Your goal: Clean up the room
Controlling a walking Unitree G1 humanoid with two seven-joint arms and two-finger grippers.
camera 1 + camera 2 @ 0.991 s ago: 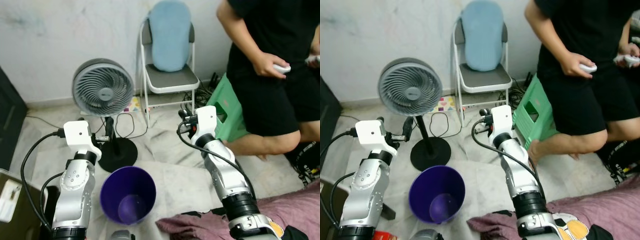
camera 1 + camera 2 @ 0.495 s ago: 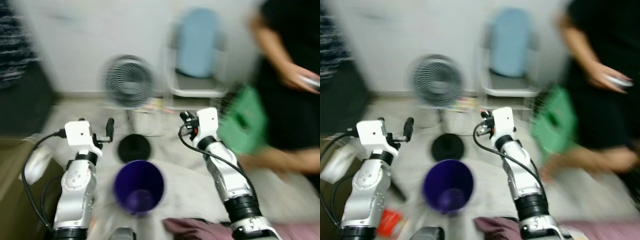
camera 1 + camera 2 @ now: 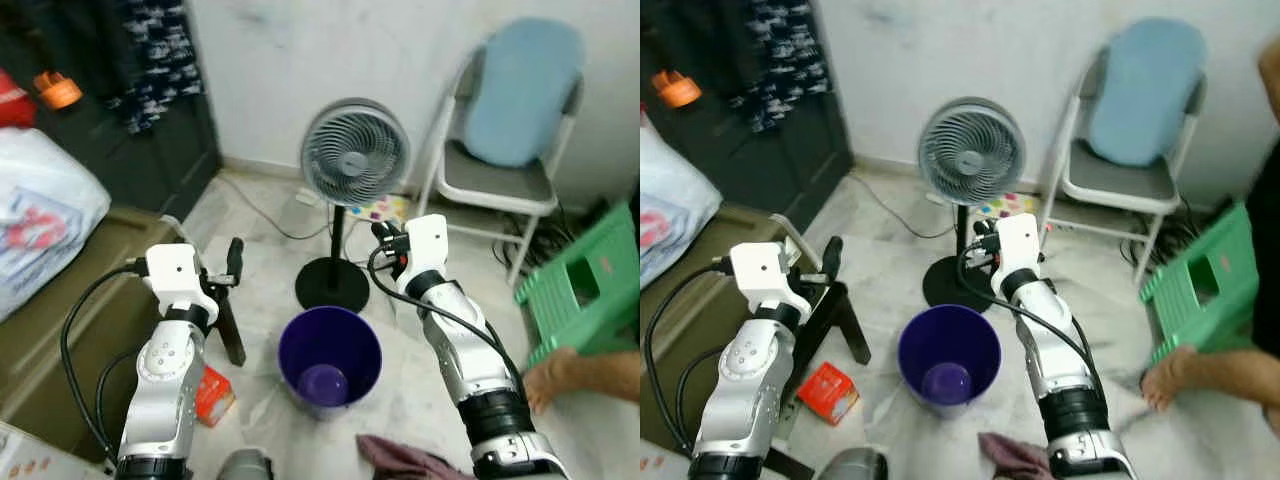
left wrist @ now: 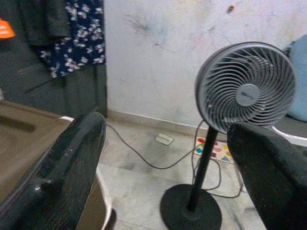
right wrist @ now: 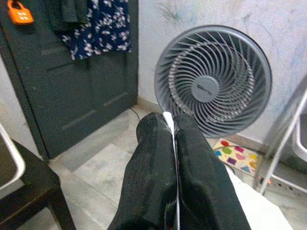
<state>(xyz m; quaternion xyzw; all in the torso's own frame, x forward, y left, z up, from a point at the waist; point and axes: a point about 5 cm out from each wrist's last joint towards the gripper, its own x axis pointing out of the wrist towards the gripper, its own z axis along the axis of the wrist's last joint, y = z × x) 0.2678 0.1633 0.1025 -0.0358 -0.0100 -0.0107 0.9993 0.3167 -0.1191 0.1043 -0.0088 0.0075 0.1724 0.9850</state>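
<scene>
Left gripper (image 4: pixel 165 158): lower left of the head view, fingers spread wide, empty. Right gripper (image 5: pixel 173 139): frame centre, fingers pressed together. Purple bin (image 3: pixel 330 360): lower centre, on the floor between the arms. Red packet (image 3: pixel 827 392): lower left, floor. Cloth (image 3: pixel 405 462): bottom edge. Fan (image 3: pixel 354 160): upper centre. Chair (image 3: pixel 505 150), green stool (image 3: pixel 585 295): right.

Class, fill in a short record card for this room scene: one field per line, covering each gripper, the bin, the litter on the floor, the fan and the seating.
left gripper: raised, jaws wide apart, holding nothing
right gripper: raised toward the fan, jaws closed on a thin white item
purple bin: upright on the floor between both arms
red packet: on the floor left of the bin
pedestal fan: standing behind the bin
folding chair: by the wall, blue cushion on it
green stool: tipped over
</scene>
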